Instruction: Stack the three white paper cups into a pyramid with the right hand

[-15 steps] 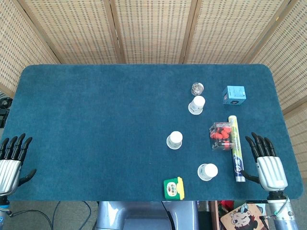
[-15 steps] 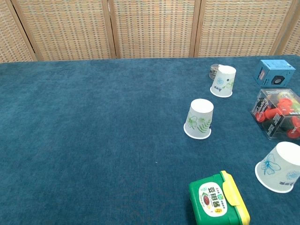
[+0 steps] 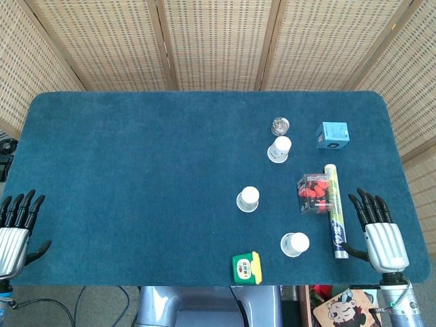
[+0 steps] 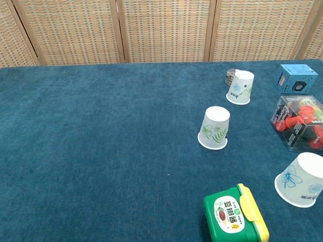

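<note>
Cups (image 3: 248, 199) (image 3: 278, 148) (image 3: 295, 243) stand apart, upside down; at four o'clock our right hand (image 3: 381, 234) rests empty, fingers spread, and our left hand (image 3: 15, 228) likewise at eight.

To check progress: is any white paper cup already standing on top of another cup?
No, the three cups stand apart on the table.

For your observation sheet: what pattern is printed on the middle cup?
Green leaves on the cup, clearest in chest view.

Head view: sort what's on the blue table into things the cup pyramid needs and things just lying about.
Needed:
far white paper cup
middle white paper cup
near white paper cup
right hand

Lying about:
green and yellow box
clear box of red pieces
light blue cube box
long printed tube
small clear glass jar
</note>
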`<state>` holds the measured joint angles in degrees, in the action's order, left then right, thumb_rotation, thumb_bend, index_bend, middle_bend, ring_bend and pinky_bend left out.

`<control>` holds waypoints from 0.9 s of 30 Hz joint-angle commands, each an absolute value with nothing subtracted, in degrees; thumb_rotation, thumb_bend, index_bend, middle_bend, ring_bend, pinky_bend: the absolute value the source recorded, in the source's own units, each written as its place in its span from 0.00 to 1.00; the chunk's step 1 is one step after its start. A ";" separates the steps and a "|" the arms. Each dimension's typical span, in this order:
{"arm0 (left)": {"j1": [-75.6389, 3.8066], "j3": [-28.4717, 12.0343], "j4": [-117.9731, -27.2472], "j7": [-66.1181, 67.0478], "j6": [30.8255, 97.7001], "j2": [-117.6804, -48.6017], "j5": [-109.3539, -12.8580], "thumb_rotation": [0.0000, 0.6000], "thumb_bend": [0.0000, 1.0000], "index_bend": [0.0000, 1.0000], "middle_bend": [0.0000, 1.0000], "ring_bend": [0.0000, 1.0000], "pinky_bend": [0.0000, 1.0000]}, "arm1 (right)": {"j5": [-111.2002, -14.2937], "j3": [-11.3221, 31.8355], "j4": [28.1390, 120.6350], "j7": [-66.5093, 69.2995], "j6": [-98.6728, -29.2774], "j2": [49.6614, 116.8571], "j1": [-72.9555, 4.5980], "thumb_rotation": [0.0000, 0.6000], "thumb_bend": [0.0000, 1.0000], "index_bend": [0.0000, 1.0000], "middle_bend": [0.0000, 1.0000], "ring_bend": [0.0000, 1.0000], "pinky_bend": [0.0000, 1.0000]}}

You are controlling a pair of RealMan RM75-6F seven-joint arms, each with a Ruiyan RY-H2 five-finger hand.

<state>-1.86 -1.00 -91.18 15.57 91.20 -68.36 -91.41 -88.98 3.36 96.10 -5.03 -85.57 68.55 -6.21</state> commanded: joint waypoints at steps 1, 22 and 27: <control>-1.86 -1.04 -91.14 15.47 91.13 -68.36 -91.28 1.00 0.21 0.00 0.00 0.00 0.00 | -89.18 3.29 96.31 -4.84 -85.70 68.42 -6.16 1.00 0.13 0.00 0.00 0.00 0.00; -2.01 -0.85 -91.32 15.73 90.83 -68.50 -91.57 1.00 0.21 0.00 0.00 0.00 0.00 | -91.89 1.98 96.63 -3.78 -84.96 67.59 -6.66 1.00 0.13 0.01 0.00 0.00 0.00; -1.85 -0.99 -91.35 14.85 91.33 -68.13 -91.60 1.00 0.21 0.00 0.00 0.00 0.00 | -93.30 0.94 97.25 -4.20 -83.71 67.67 -7.20 1.00 0.13 0.09 0.00 0.00 0.00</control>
<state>-1.87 -0.97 -91.35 14.88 91.30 -68.17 -91.61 -93.12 1.08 97.12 -4.03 -83.88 67.57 -7.08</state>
